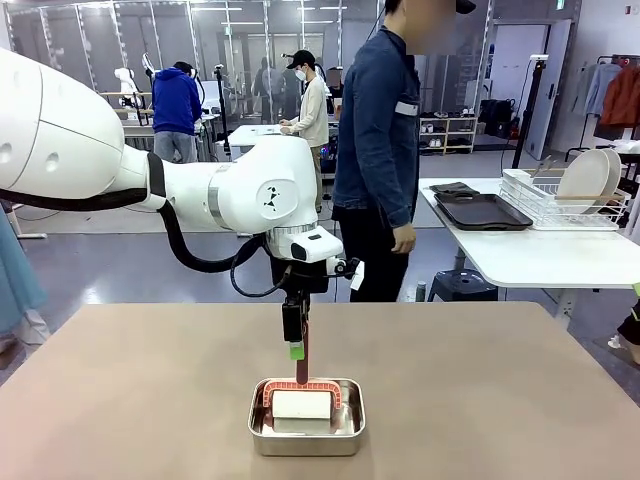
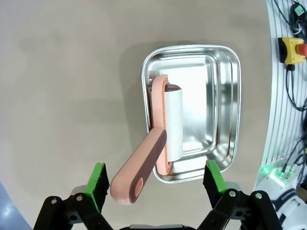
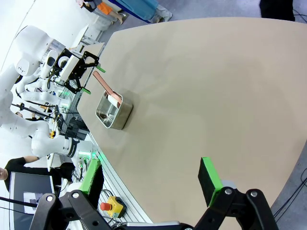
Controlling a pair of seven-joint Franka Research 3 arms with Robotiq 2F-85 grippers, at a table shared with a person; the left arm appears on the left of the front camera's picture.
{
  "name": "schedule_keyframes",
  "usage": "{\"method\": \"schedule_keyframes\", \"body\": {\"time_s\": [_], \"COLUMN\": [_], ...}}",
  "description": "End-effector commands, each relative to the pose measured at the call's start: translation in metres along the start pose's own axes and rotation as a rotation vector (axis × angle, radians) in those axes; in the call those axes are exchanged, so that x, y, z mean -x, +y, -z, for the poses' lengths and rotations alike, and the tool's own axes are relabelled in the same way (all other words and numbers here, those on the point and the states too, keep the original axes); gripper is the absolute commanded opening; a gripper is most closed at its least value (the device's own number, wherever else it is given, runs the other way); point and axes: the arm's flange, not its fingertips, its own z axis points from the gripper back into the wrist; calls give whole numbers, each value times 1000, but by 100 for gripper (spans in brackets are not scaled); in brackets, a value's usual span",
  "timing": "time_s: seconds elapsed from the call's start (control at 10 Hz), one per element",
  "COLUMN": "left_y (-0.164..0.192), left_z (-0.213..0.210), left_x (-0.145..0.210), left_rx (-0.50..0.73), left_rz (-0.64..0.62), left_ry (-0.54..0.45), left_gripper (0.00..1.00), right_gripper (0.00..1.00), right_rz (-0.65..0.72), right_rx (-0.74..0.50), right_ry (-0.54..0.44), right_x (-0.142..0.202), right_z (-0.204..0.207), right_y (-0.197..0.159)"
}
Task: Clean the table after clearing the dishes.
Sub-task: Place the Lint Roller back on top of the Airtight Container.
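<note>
Surface (image 1: 120, 390): plain tan, bare but for the pan; the dishes (image 1: 590, 180) stand racked on the white side table.
Pan (image 1: 307, 420): steel, near the surface's robot-side edge, centre; holds the roller.
Roller (image 2: 168, 120): white roll, pink handle leaning over the pan's rim, seemingly parked there.
Left gripper (image 2: 156, 179): jaws spread, astride the handle, no grip.
Right gripper (image 3: 151, 175): jaws spread, empty, above the surface.

Bright, even overhead light — shadows under the steel pan (image 1: 306, 418) stay soft and short. Glare streaks the pan's polished walls in the left wrist view. Both wrist views bow at the edges — the table (image 3: 201, 86) edge curves.
</note>
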Motion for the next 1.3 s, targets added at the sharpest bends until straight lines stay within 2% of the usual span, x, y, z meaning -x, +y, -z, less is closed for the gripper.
{"method": "schedule_keyframes", "body": {"time_s": [0.0, 0.3, 0.4, 0.5, 0.6, 0.7, 0.8, 0.9, 1.0, 1.2], "left_y": [-1, 0, -4, -11, -25, -40, -56, -71, -82, -99], "left_z": [-3, 0, -26, -49, -72, -86, -95, -100, -98, -83], "left_x": [0, 0, 23, 46, 71, 91, 117, 142, 177, 242], "left_rx": [-4, 0, 7, 35, 18, 30, 74, 141, 194, 300], "left_rz": [1, 0, -29, -63, -154, -187, -270, -307, -352, -428], "left_ry": [-2, 0, -74, -196, -263, -331, -372, -504, -676, -921], "left_gripper": [100, 100, 100, 100, 100, 100, 100, 100, 100, 100], "right_gripper": [100, 100, 100, 100, 100, 100, 100, 100, 100, 100], "right_rz": [22, 22, 22, 22, 22, 22, 22, 22, 22, 22], "right_rx": [14, 14, 14, 14, 14, 14, 14, 14, 14, 14], "right_ry": [5, 5, 5, 5, 5, 5, 5, 5, 5, 5], "right_x": [1, 1, 1, 1, 1, 1, 1, 1, 1, 1], "right_z": [0, 0, 0, 0, 0, 0, 0, 0, 0, 0], "right_y": [5, 5, 5, 5, 5, 5, 5, 5, 5, 5]}}
